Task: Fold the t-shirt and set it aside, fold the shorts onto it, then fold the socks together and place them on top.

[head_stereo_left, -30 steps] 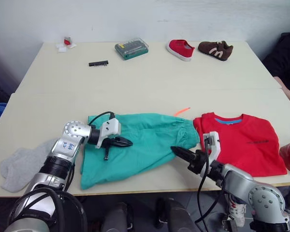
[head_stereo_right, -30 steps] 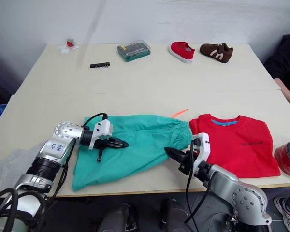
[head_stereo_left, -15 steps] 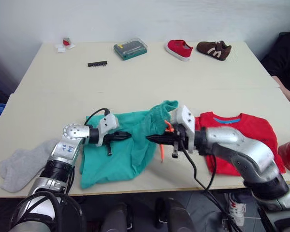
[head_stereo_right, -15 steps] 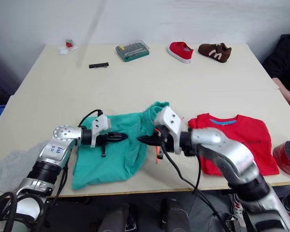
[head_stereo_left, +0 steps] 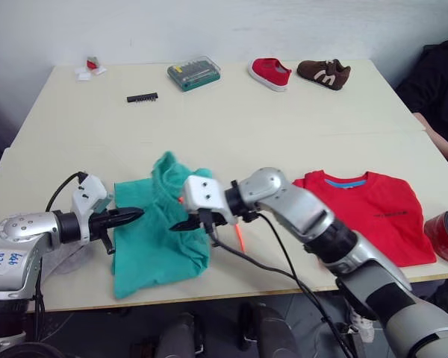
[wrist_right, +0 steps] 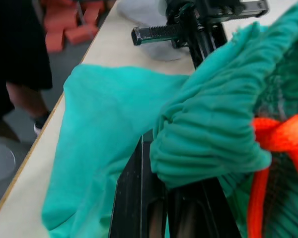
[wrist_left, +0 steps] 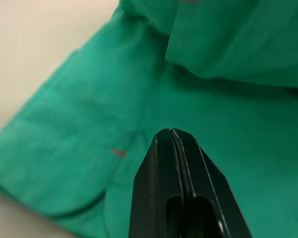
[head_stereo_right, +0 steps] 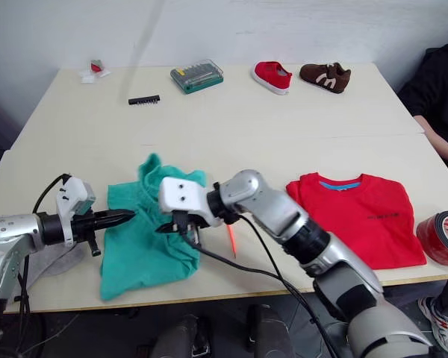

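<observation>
Shorts (head_stereo_left: 160, 235) lie bunched on near-left part of counter (head_stereo_left: 231, 127), waist end doubled over toward the left so fabric humps up in a peak at far edge. Right claw (head_stereo_left: 178, 224) reaches across from the right & pinches the gathered waistband; right wrist view shows the teal ribbed band wedged between its black fingers (wrist_right: 139, 198), w/ orange-red drawstring (wrist_right: 275, 163) looped just beside. A length of drawstring also hangs down near the arm in head views (head_stereo_left: 240, 237). Left claw (head_stereo_left: 134, 214) is at left edge of the shorts, fingers pressed together, tip pointing right over the fabric; left wrist view has the shut tip (wrist_left: 173, 136) just above flat teal cloth, can't tell if touching. T-shirt (head_stereo_left: 366, 216) lies flat on near-right of counter, blue neckband on far side, small dark print on chest, well apart from shorts. Grey sock (head_stereo_left: 63, 257) partly hidden under left arm at near-left edge, just left of shorts. Red tape roll (head_stereo_left: 446, 235) at near-right edge, beside t-shirt's sleeve. Along far side: small red/white bits (head_stereo_left: 86, 68) at far left, black bit strip (head_stereo_left: 142, 97), green bit case (head_stereo_left: 193, 73), red shoe (head_stereo_left: 269, 73), brown shoe (head_stereo_left: 323, 73). Person's dark sleeve (head_stereo_left: 437, 89) at right edge of counter.
</observation>
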You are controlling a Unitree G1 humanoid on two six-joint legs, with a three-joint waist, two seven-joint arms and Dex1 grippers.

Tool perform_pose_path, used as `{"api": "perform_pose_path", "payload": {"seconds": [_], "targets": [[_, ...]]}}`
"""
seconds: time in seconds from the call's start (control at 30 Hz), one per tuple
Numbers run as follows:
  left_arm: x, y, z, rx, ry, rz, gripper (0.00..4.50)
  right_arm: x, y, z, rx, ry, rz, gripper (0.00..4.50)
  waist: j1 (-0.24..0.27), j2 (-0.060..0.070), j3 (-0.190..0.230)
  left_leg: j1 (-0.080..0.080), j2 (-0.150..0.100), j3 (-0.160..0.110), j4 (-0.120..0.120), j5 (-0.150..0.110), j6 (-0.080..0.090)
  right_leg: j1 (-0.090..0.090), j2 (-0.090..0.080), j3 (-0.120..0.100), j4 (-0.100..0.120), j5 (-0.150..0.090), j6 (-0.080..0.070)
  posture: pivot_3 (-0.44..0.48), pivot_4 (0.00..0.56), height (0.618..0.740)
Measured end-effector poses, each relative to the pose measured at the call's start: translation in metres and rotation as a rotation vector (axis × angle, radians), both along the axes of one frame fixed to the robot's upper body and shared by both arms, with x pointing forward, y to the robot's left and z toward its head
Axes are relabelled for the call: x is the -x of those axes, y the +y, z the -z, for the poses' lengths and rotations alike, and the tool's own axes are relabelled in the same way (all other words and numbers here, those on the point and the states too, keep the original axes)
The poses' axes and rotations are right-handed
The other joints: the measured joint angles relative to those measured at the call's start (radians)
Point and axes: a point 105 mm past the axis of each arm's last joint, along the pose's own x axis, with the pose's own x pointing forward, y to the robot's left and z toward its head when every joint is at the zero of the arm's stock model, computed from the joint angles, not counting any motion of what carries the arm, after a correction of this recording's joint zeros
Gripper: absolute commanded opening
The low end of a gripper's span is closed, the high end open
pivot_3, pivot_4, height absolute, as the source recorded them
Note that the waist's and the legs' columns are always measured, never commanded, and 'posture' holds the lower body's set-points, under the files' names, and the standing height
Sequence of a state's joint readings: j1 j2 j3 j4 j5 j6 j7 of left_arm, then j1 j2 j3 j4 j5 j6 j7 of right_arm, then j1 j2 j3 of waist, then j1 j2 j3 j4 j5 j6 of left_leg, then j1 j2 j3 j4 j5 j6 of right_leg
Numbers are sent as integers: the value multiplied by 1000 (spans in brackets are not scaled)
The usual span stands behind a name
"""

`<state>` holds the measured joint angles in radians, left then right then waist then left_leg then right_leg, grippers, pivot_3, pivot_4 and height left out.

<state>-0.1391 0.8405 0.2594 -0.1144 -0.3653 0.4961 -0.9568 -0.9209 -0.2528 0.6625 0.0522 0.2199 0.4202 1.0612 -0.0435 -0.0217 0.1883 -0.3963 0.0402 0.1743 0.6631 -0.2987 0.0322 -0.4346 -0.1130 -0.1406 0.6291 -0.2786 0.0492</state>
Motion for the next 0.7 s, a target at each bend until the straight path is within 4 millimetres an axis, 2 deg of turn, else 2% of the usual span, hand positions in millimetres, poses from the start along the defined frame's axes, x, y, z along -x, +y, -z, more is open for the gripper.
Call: {"api": "perform_pose_path", "payload": {"seconds": [0.07, 0.17, 0.3, 0.4, 0.5, 0.6, 0.7], "targets": [[-2, 7, -4, -21, -29, -31, 0, 2, 11, 4, -2, 4, -12, 17, -1, 0, 0, 0, 0, 0, 0, 1, -1, -2, 0, 1, 2, 0, -1, 0, 150, 740], [-8, 22, -8, -37, -52, -92, 0, 4, 21, 6, -10, 17, -20, 673, -5, 0, 0, -3, 0, 1, 0, 1, -3, -8, 0, 2, 7, -1, -2, 0, 150, 740], [-19, 45, -25, -27, -98, -177, 0, 0, 20, 8, -3, 61, 10, 2015, -9, -1, 0, -8, 0, 1, 0, 6, 1, -12, 0, 1, 9, -1, -3, 0, 150, 740], [-27, 51, -42, -18, -151, -194, 0, 0, 16, 3, -32, 104, 11, 2960, -9, -1, 0, -8, 0, 1, 0, 6, 1, -12, 0, 1, 9, -1, -3, 0, 150, 740], [-35, 51, -56, 0, -194, -197, 0, 9, 13, -6, -81, 161, -14, 2960, -9, -1, -1, -8, 0, 1, 0, 6, 1, -12, 0, 1, 10, -1, -3, 0, 150, 740], [-43, 33, -77, 39, -239, -134, 0, 8, 2, -20, -131, 189, -5, 2960, -7, -2, -1, -9, 0, 1, 0, 6, 2, -12, 0, 0, 13, -1, -3, 0, 150, 740], [-38, -16, -109, 88, -284, 75, 0, -1, -21, -29, -166, 190, 55, 2960, 5, -3, -1, -9, -2, 1, 1, 6, 3, -11, 0, 1, 13, -1, -2, 0, 150, 740]]}}
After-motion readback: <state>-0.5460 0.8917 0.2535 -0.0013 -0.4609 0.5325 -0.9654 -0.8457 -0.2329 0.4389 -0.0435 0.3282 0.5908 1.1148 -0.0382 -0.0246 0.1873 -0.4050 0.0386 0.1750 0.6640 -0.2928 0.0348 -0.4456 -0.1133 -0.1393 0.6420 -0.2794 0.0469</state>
